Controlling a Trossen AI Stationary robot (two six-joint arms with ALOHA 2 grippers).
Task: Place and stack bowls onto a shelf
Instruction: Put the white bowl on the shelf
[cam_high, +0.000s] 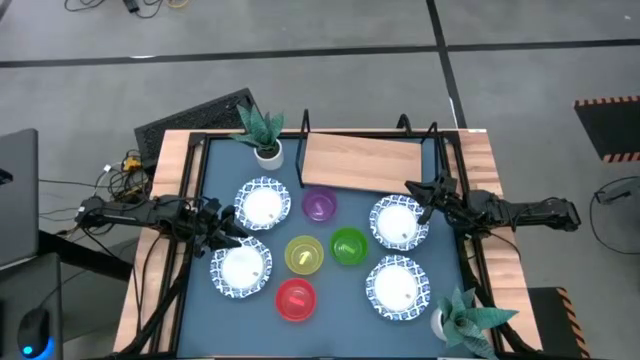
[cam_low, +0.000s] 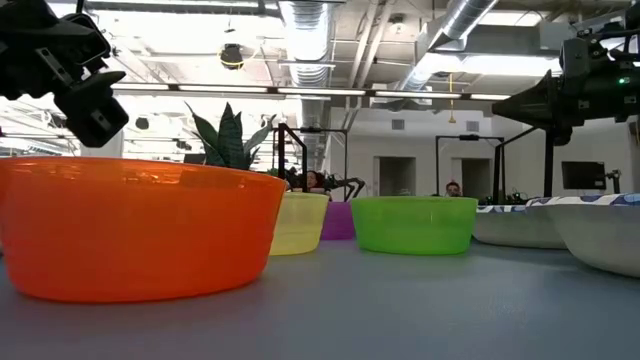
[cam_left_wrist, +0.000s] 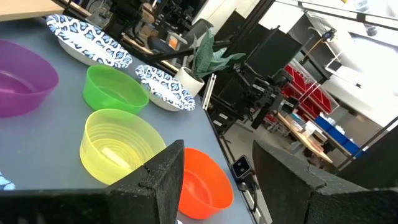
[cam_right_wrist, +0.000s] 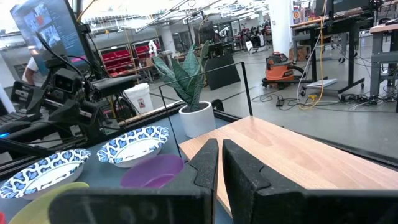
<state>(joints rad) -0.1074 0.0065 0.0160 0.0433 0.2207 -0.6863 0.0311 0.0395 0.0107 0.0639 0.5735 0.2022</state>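
Four white bowls with blue rims rest on the blue table: two on the left (cam_high: 263, 203) (cam_high: 241, 268) and two on the right (cam_high: 399, 222) (cam_high: 397, 287). Between them stand the purple bowl (cam_high: 319, 205), green bowl (cam_high: 348, 245), yellow bowl (cam_high: 304, 254) and red bowl (cam_high: 295, 299). The wooden shelf (cam_high: 365, 160) sits at the far edge. My left gripper (cam_high: 225, 222) hovers open between the two left white bowls, above the table. My right gripper (cam_high: 422, 200) is shut and hovers over the far right white bowl, near the shelf's right end.
A potted plant (cam_high: 262, 130) stands at the shelf's left end, and another plant (cam_high: 465, 318) at the table's near right corner. The shelf's black wire frame (cam_high: 305, 125) rises at its ends. Wooden rails (cam_high: 170, 170) edge the table.
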